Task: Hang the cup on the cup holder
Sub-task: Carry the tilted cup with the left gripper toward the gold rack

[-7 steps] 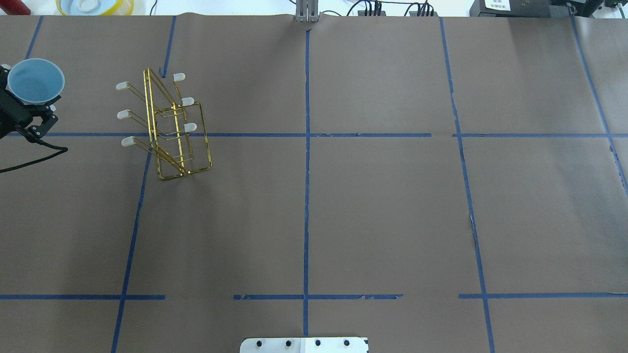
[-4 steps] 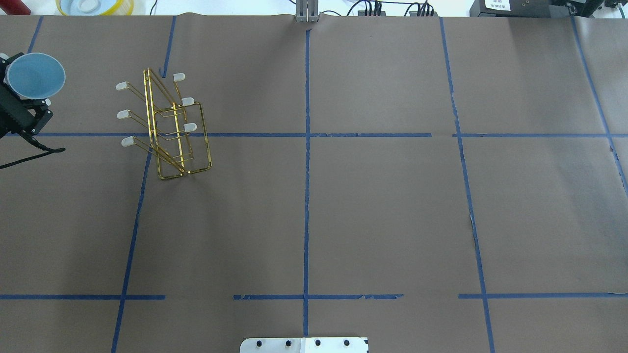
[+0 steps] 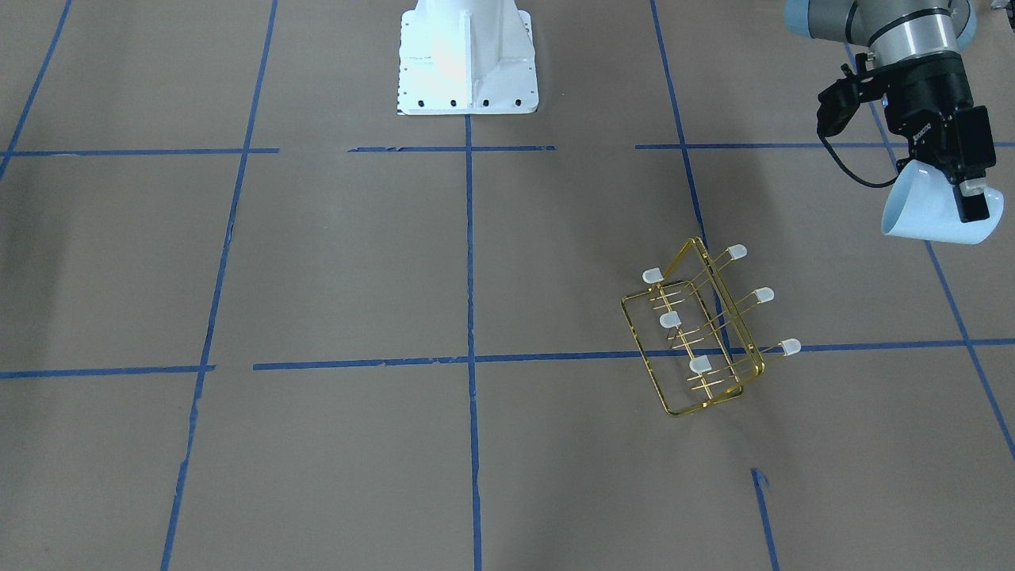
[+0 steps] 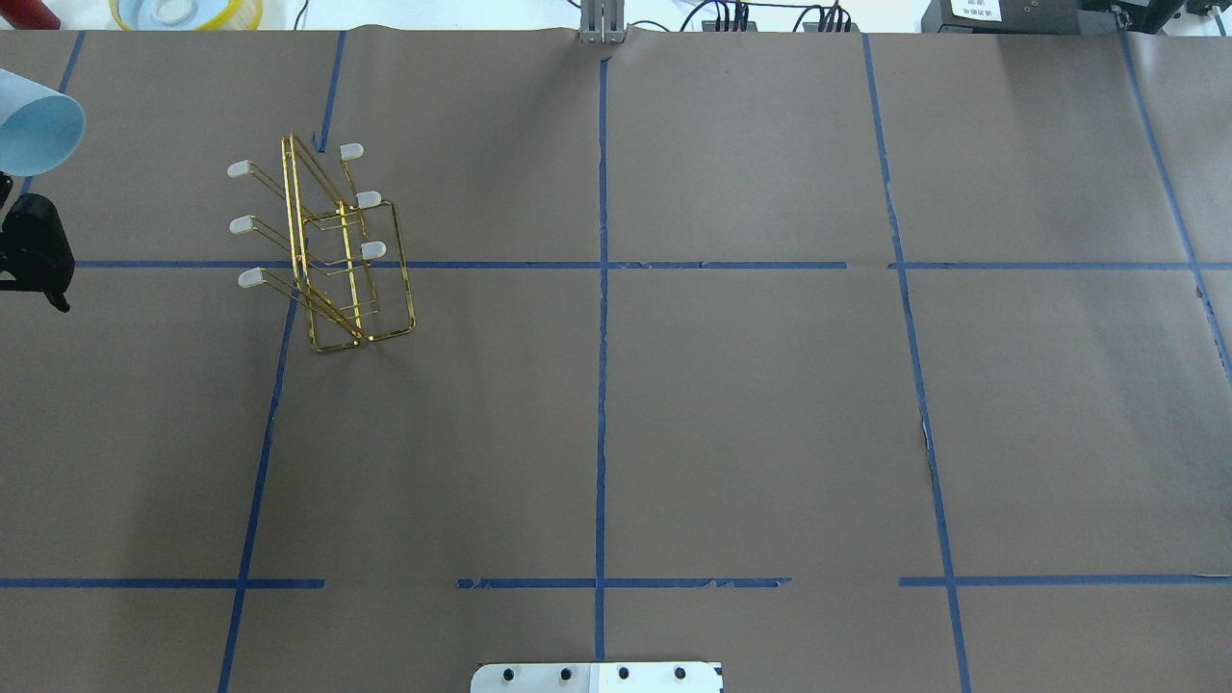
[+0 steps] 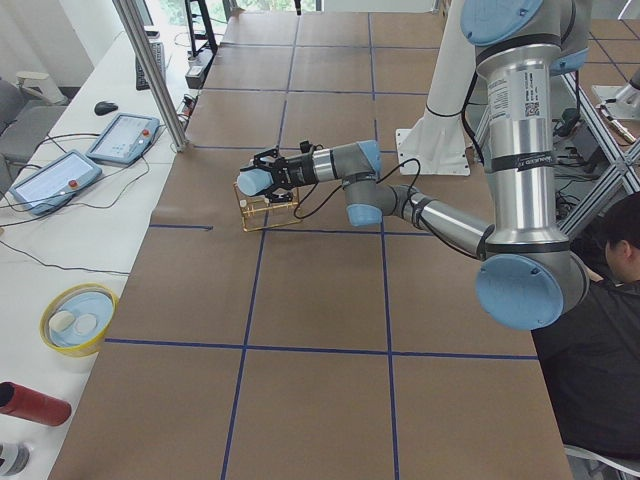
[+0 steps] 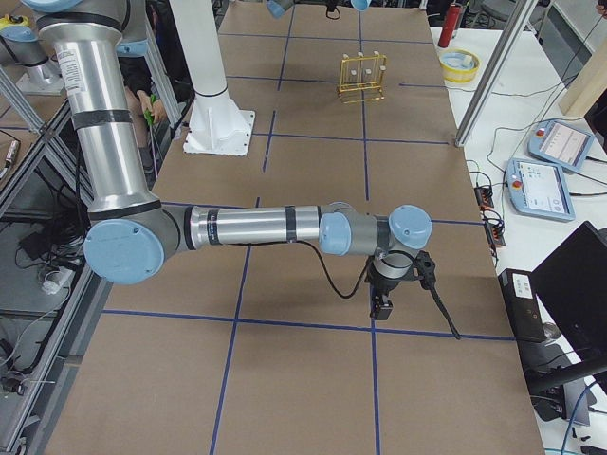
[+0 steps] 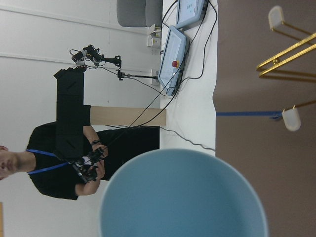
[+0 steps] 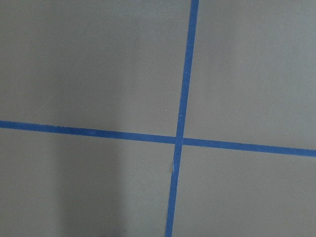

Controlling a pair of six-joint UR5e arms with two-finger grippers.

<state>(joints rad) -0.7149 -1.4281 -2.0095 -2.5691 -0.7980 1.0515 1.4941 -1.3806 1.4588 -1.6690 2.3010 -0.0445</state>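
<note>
Black left gripper (image 3: 963,197) pinches the pale blue cup (image 3: 924,216) around its body, cup tipped sideways in the air, well apart from the gold rack (image 4: 299,241) on the table (image 3: 317,262). I'd aim the mouth at a near prong (image 3: 737,251), match its slant and slide on slowly, since the light wire rack could skid. Right gripper (image 6: 381,305) hangs far off, empty; can't tell if it's open or closed.
</note>
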